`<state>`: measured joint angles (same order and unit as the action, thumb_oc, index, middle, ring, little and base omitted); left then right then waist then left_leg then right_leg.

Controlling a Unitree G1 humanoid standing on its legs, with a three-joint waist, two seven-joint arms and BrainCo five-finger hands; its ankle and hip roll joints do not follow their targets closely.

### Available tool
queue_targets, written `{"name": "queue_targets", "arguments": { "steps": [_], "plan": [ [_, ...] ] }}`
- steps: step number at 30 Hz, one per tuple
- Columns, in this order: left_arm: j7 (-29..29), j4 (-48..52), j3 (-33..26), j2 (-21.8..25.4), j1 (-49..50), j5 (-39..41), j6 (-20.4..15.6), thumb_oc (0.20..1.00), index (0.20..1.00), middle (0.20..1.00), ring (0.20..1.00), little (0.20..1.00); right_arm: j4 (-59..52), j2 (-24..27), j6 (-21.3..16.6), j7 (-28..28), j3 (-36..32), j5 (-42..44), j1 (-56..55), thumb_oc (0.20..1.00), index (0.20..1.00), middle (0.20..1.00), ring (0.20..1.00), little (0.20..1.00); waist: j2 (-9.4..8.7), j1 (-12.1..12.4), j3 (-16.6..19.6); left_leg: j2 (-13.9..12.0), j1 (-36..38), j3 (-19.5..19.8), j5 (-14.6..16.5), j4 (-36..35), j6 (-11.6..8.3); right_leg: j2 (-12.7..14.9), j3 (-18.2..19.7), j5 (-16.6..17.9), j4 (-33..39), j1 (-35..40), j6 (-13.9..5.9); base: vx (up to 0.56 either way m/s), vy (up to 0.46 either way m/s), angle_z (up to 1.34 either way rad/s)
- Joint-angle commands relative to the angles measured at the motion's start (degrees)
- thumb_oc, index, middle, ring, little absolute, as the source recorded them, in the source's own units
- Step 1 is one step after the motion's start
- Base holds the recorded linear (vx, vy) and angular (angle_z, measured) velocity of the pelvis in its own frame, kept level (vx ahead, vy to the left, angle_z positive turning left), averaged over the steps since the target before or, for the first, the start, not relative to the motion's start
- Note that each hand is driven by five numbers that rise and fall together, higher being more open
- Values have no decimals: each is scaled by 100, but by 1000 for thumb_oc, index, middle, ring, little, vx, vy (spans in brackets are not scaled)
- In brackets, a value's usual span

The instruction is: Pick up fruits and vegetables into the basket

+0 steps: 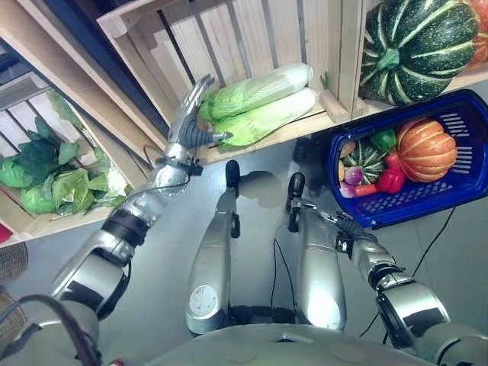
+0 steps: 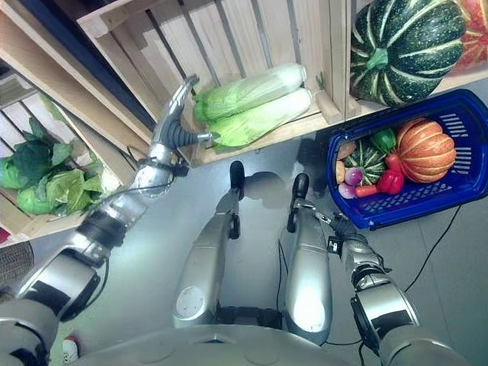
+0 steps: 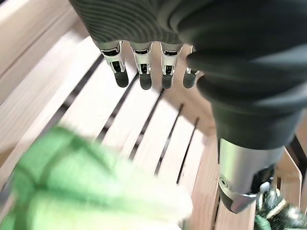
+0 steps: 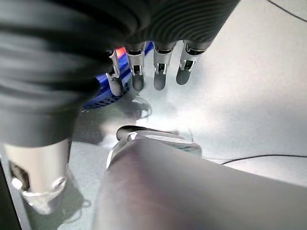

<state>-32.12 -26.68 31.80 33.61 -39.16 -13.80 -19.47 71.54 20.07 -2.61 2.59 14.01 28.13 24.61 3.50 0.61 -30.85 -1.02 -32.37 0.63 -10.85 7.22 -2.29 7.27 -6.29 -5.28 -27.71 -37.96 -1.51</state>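
Left hand (image 1: 187, 126) fingers straight, empty, beside cabbages (image 1: 263, 103) in crate (image 1: 252, 34); look light, leafy, bruisable; grip mid-length; right hand (image 4: 144, 72) relaxed, empty, near basket (image 1: 465, 183).

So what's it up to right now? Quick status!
Left hand open at pale green cabbages in wooden crate. Right hand open, empty. Blue plastic basket part-filled. Nothing in the way.

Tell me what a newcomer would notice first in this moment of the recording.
The left hand reaches with open fingers into a wooden crate, right beside two pale green cabbages. To the right, a blue basket on the floor already holds an orange pumpkin and smaller produce. A big striped dark green squash sits on the shelf above it.
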Motion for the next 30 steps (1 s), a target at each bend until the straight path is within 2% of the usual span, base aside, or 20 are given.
{"name": "queue_targets", "arguments": {
  "steps": [1, 11, 19, 27, 30],
  "plan": [
    [-507, -110, 55, 206, -312, -404, 58, 1000, 1000, 1000, 1000, 1000, -79, 44, 68, 68, 158, 82, -283, 1000, 1000, 1000, 1000, 1000, -225, -72, 106, 18, -299, -55, 1002, 1062, 128, -83, 129, 641, 765, 171, -154, 7, 22, -6],
    [-628, -1066, 424, 211, -1111, -754, 187, 1000, 1000, 1000, 1000, 1000, -82, 46, 109, 59, 334, 26, -112, 1000, 1000, 1000, 1000, 1000, -300, -292, 106, -62, -412, -145, 956, 1059, 79, -170, 248, 673, 781, 22, -126, 0, 15, -4],
    [11, -1931, 863, 55, -1851, -740, 348, 1000, 1000, 1000, 1000, 1000, -73, 66, 216, 48, 480, -39, 127, 1000, 1000, 1000, 1000, 1000, -368, -495, 106, -122, -540, -215, 959, 1127, 46, -226, 360, 681, 765, -116, -109, -3, 25, -8],
    [590, -2819, 1015, -178, -2238, -544, 523, 1000, 1000, 1000, 1000, 1000, -36, 44, 254, 37, 603, -66, 298, 1000, 1000, 1000, 1000, 1000, -433, -627, 106, -170, -597, -274, 931, 1131, 26, -280, 431, 698, 763, -191, -111, -1, 10, -2],
    [792, -3169, 1040, -281, -2293, -388, 708, 1000, 1000, 1000, 1000, 1000, -48, 22, 276, 42, 657, -55, 339, 1000, 1000, 1000, 1000, 1000, -474, -674, 106, -184, -617, -289, 960, 1171, 24, -291, 451, 673, 725, -224, -112, 5, 2, -5]
  ]
}}
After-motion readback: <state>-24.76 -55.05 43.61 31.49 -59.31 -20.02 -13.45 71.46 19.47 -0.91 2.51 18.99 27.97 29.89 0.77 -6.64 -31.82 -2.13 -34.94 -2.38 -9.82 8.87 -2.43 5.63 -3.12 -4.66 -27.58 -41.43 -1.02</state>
